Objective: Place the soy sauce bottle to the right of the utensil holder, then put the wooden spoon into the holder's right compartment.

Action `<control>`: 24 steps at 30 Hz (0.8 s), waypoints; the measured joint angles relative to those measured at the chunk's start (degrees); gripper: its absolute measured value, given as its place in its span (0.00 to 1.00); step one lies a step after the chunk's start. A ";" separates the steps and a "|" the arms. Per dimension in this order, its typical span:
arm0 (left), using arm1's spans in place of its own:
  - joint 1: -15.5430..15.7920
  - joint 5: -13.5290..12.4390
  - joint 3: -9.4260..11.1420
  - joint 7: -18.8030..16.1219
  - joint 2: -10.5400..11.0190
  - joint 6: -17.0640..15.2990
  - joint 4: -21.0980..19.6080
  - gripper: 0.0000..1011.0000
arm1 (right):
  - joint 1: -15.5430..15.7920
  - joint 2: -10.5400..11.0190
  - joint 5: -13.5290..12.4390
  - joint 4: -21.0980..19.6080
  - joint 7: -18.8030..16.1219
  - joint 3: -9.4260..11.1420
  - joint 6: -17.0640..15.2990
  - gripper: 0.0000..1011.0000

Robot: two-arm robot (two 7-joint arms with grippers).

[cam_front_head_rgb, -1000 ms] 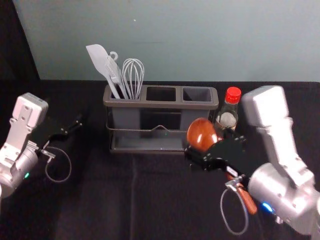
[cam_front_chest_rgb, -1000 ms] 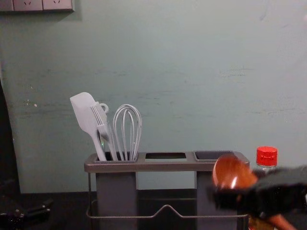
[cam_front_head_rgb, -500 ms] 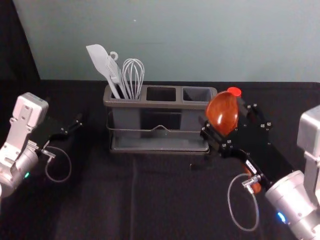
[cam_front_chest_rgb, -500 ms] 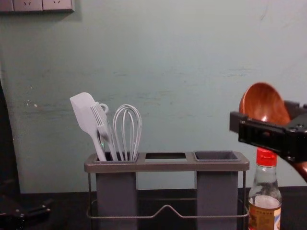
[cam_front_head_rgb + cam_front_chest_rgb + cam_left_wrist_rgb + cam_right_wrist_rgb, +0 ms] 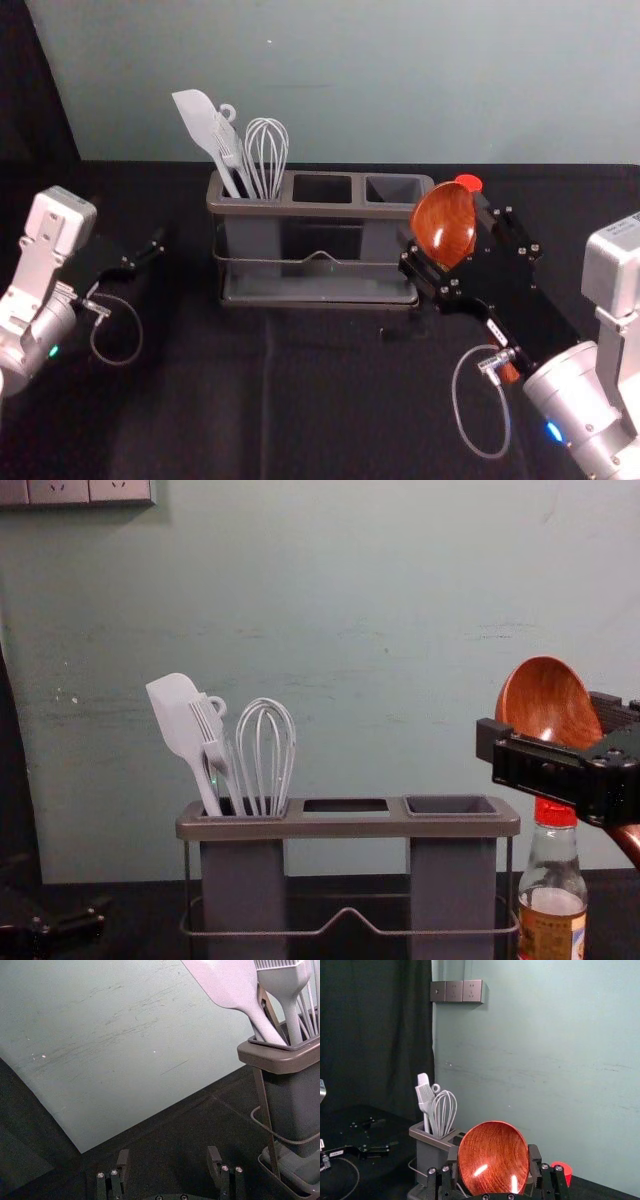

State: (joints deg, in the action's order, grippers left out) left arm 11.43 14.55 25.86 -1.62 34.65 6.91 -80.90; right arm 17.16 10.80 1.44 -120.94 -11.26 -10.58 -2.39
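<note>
Right of frame, the right gripper (image 5: 441, 231) pinches the spoon (image 5: 444, 225) near the red-capped bottle (image 5: 552, 910), beside the holder (image 5: 330, 209) on the black-covered bench (image 5: 200, 400). Far left, the left gripper's (image 5: 150, 250) fingers are spread; a dark curtain (image 5: 30, 100) meets the pale green wall (image 5: 350, 80) upper left.

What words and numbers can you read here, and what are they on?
None is clear enough to read.
Brown label on the clear glass bottle with red cap: too small.
White strip on the black right gripper: too small.
White sticker on the black left gripper: too small.
Faint print on the right arm's white boxy part: too small.
</note>
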 joint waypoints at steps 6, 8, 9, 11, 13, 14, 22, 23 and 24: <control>0.00 0.00 0.00 0.00 0.00 0.00 0.00 0.99 | 0.00 0.03 -0.15 -0.09 -0.17 0.09 -0.22 0.83; 0.00 0.00 0.00 0.00 0.00 0.00 0.00 0.99 | 0.00 0.04 -0.18 -0.12 -0.26 0.10 -0.26 0.83; 0.00 0.00 0.00 0.00 0.00 0.00 0.00 0.99 | 0.00 0.04 -0.19 -0.13 -0.33 0.11 -0.29 0.83; 0.00 0.00 0.00 0.00 0.00 0.00 0.00 0.99 | 0.00 0.04 -0.22 -0.17 -0.41 0.12 -0.33 0.83; 0.00 0.00 0.00 0.00 0.00 0.00 0.00 0.99 | 0.00 0.04 -0.23 -0.18 -0.43 0.14 -0.38 0.83; 0.00 0.00 0.00 0.00 0.00 0.00 0.00 0.99 | 0.00 0.04 -0.25 -0.19 -0.45 0.15 -0.40 0.83; 0.00 0.00 0.00 0.00 0.00 0.00 0.00 0.99 | 0.45 -0.36 -1.19 0.76 -0.02 0.10 2.16 0.83; 0.00 0.00 0.00 0.00 0.00 0.00 0.00 0.99 | 0.34 -0.67 -1.94 1.30 0.32 0.14 3.60 0.83; 0.00 0.00 0.00 0.00 0.00 0.00 0.00 0.99 | 0.14 -0.80 -2.28 1.53 0.40 0.18 4.09 0.83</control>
State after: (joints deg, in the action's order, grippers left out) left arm 11.43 14.55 25.86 -1.62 34.64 6.91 -80.90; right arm 17.29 9.99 -0.84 -119.40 -10.85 -10.40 1.69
